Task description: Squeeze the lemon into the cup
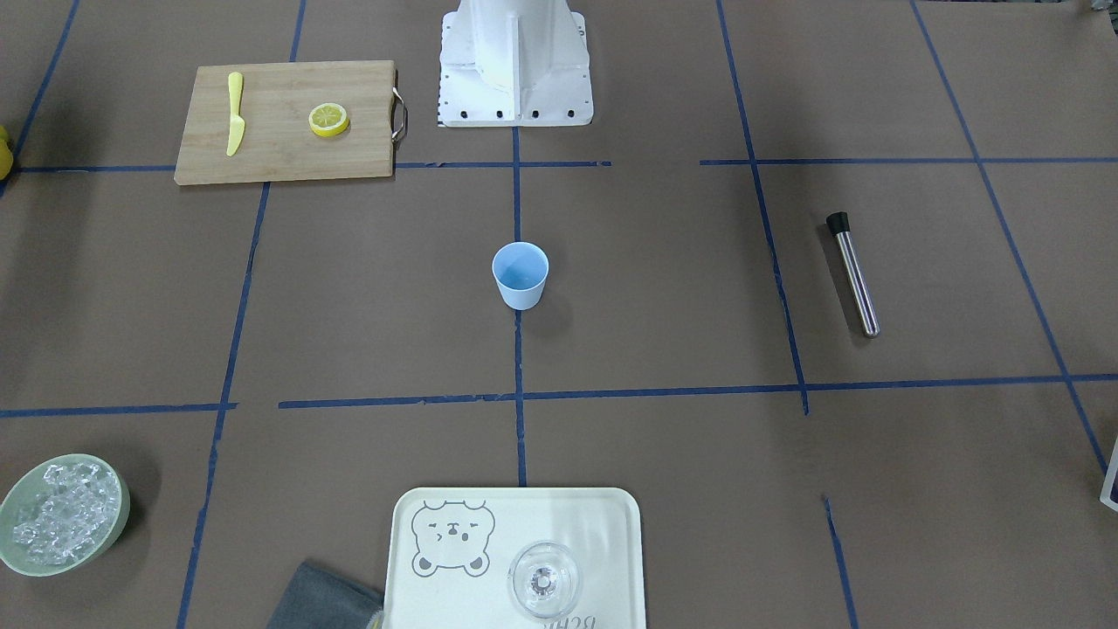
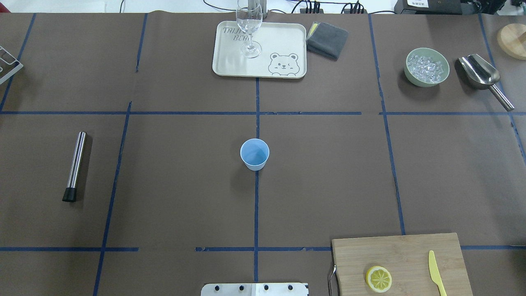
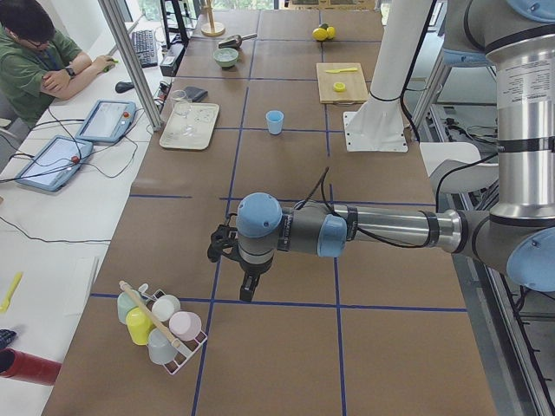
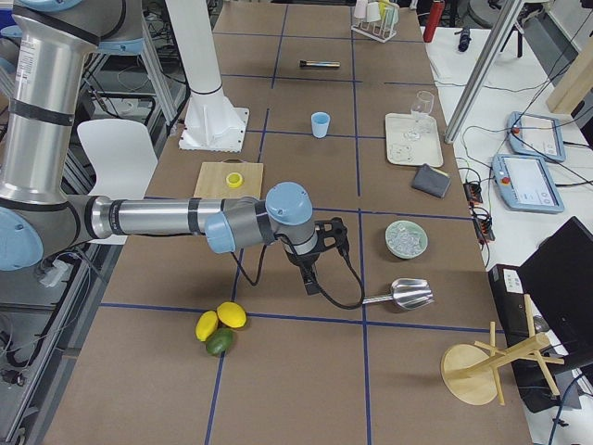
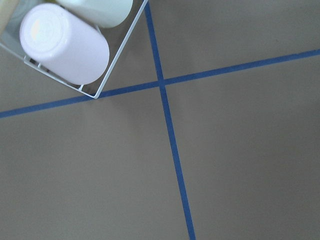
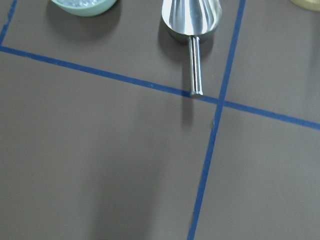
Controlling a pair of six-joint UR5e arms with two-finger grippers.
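- I see the lemon [image 2: 378, 278] lying on the board [image 2: 411, 255], well apart from the cup [image 2: 254, 154], which stands upright at mid-table.
- I cannot tell whether the left gripper [image 3: 249, 290] or the right gripper [image 4: 312, 281] is apart or together.

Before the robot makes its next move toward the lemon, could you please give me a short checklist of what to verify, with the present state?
1. Lemon slice lies free on the cutting board: ok.
2. Cup stands upright, mouth uncovered: ok.
3. Yellow knife lies apart from the slice: ok.
4. Right gripper open: cannot tell.
5. Left gripper open: cannot tell.
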